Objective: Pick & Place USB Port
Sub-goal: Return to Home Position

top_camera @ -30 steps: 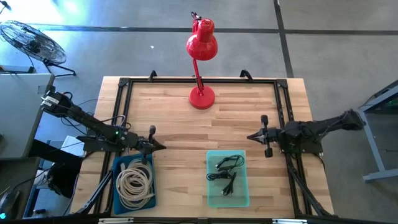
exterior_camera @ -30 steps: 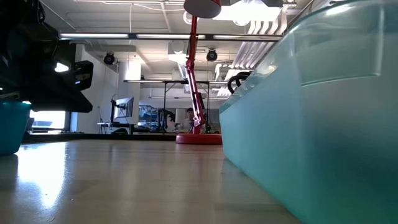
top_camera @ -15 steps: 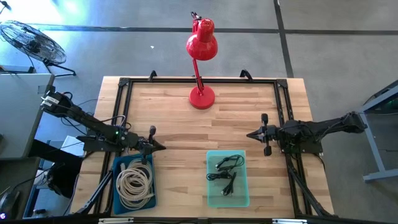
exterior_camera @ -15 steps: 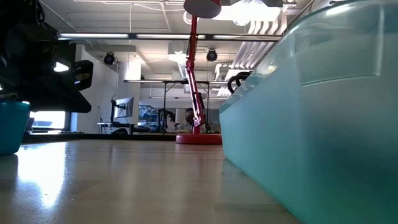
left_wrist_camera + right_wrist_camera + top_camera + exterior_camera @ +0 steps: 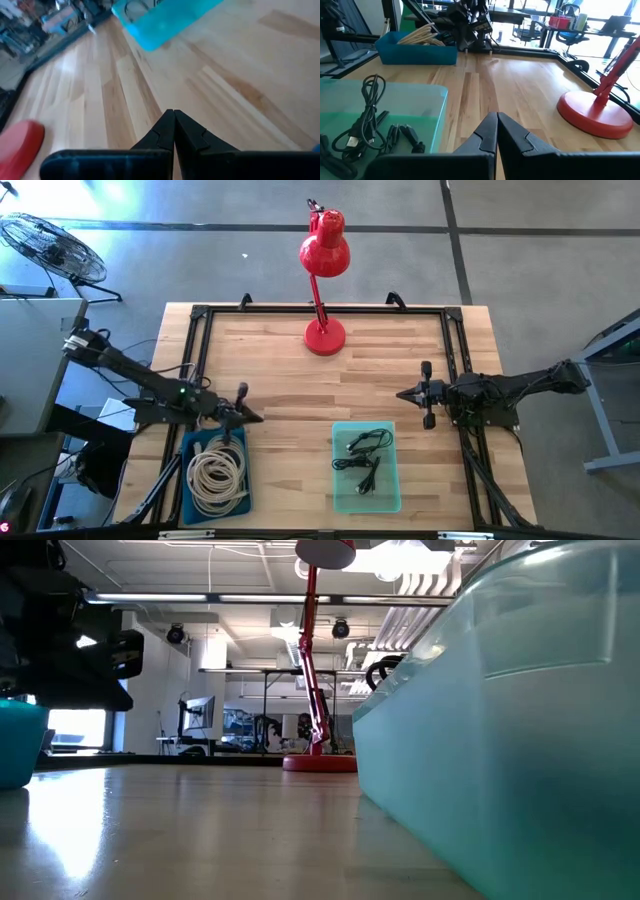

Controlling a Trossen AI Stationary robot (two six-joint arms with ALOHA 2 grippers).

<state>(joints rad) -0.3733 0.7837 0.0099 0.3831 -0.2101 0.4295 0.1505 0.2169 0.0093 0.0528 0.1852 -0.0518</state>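
Where the wooden table (image 5: 380,360) fills the overhead frame, the holdings stand as follows.

Left gripper (image 5: 256,418): left-centre of the frame, at the upper edge of the blue bin (image 5: 186,480). Its two fingers (image 5: 161,137) are pressed together with nothing between them.

Right gripper (image 5: 402,395): right-centre, over bare wood up and to the right of the green bin (image 5: 390,498). Its fingers (image 5: 487,135) likewise meet tip to tip and are empty.

Blue bin, lower left: holds one coil of pale brown cable (image 5: 215,470).

Green bin, lower centre-right: holds the black USB cables (image 5: 362,455), lying loose on its floor, apart from both grippers.

Red desk lamp (image 5: 324,335): base on the table's upper centre, shade reaching past the upper edge.

Floor fan (image 5: 50,245): upper left corner, off the table.

From table height, the green bin fills the right half of the frame, and the lamp stands mid-frame beyond it.
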